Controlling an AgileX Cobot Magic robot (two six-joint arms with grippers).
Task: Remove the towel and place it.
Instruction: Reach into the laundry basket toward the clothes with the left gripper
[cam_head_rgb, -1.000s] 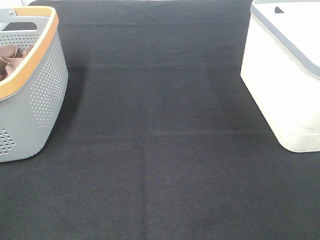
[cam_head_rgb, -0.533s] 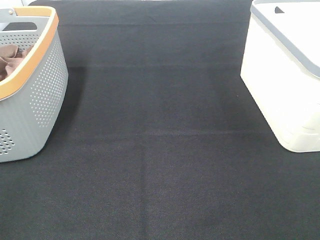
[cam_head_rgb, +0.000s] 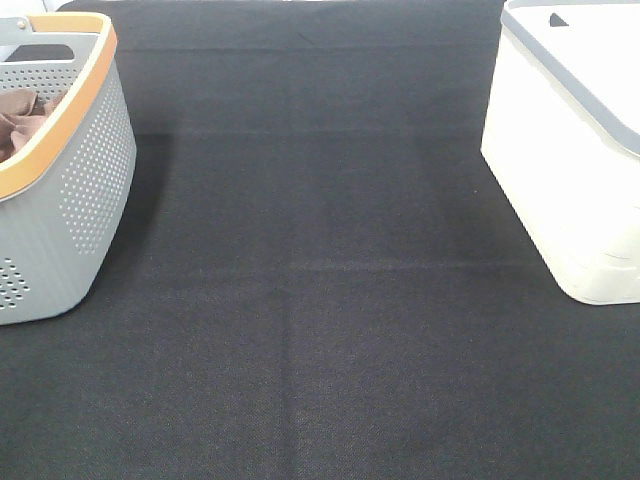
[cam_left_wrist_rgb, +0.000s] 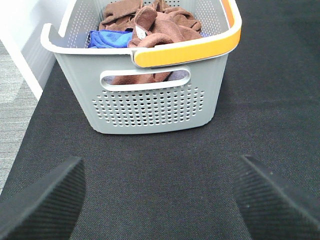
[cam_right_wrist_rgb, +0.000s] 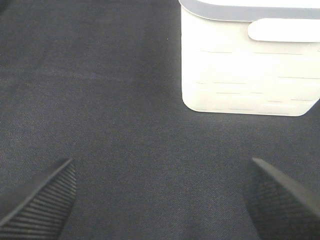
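The crumpled brown fleece towel (cam_left_wrist_rgb: 150, 24) lies heaped inside the grey perforated plastic basket with an orange rim (cam_left_wrist_rgb: 150, 107), beside a blue cloth (cam_left_wrist_rgb: 106, 39), at the left edge of the black fabric-covered table (cam_head_rgb: 320, 300). The left gripper (cam_left_wrist_rgb: 160, 170) hovers just short of the basket, fingers spread wide and holding nothing. The right gripper (cam_right_wrist_rgb: 161, 169), equally wide apart and empty, faces the white plastic bin with a grey rim (cam_right_wrist_rgb: 240, 75).
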